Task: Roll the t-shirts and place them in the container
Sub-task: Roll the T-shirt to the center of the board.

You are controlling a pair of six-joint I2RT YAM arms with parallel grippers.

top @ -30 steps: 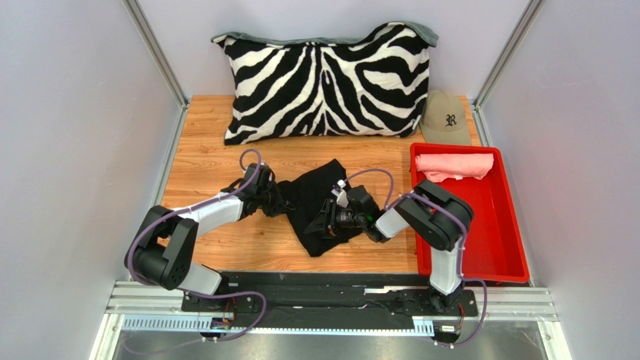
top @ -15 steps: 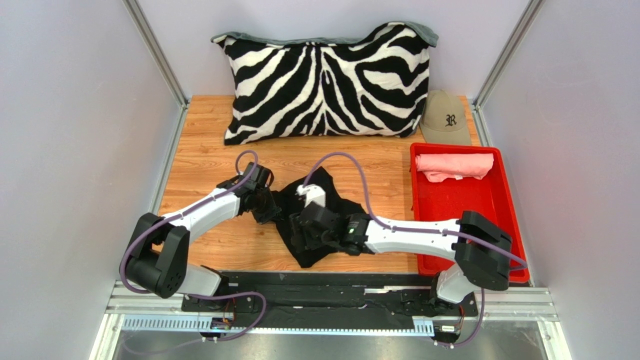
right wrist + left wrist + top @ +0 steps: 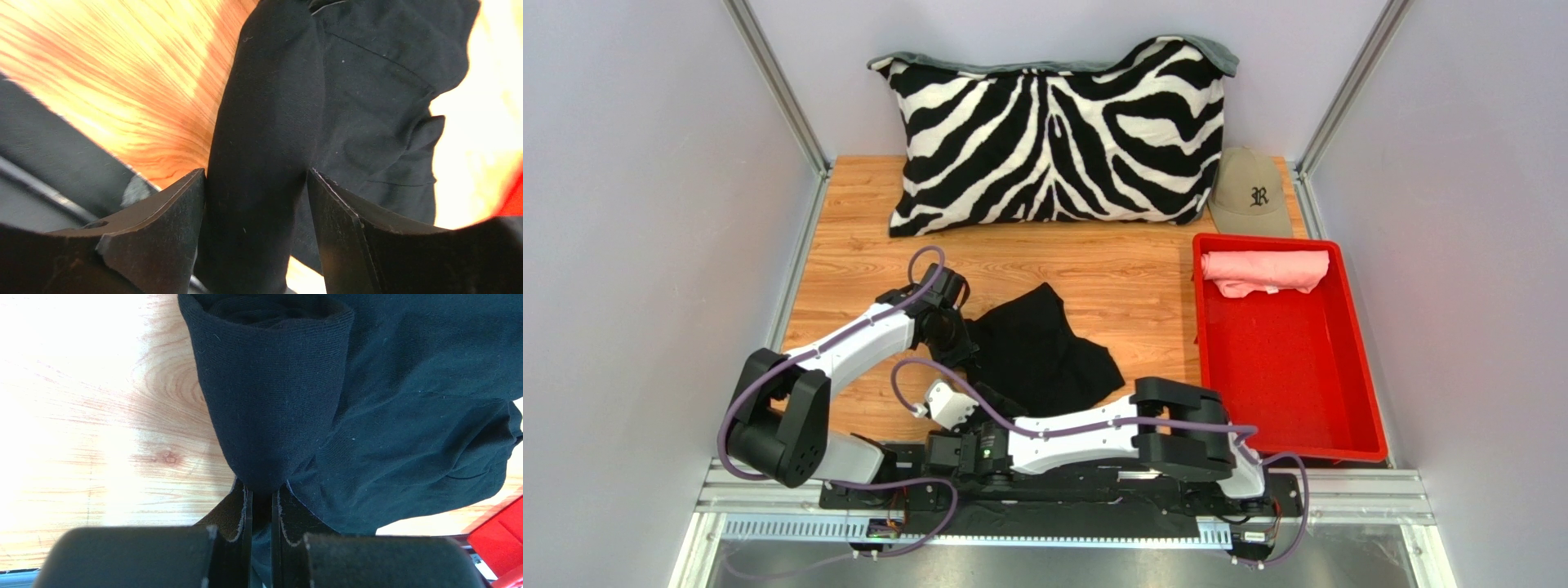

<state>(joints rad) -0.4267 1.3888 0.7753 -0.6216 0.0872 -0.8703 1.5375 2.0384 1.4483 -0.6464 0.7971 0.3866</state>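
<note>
The black t-shirt [image 3: 1044,353] lies bunched on the wooden table, left of centre. My left gripper [image 3: 955,339] is at its left edge, shut on a fold of it [image 3: 270,410]. My right gripper [image 3: 962,417] is low by the table's front edge, its arm stretched leftward. Its jaws are open around a thick fold of the black shirt [image 3: 267,153], which is drawn towards the front. The salmon pink t-shirt [image 3: 1264,270] lies rolled at the far end of the red tray [image 3: 1308,404].
The zebra-striped pillow [image 3: 1057,129] leans against the back wall. A tan cap [image 3: 1250,194] sits behind the tray. The black mounting rail [image 3: 1063,472] runs along the near edge, right under my right gripper. Grey walls close both sides.
My right arm swung from over the shirt down and left to the front edge. My left gripper stayed shut on the shirt's left edge.
</note>
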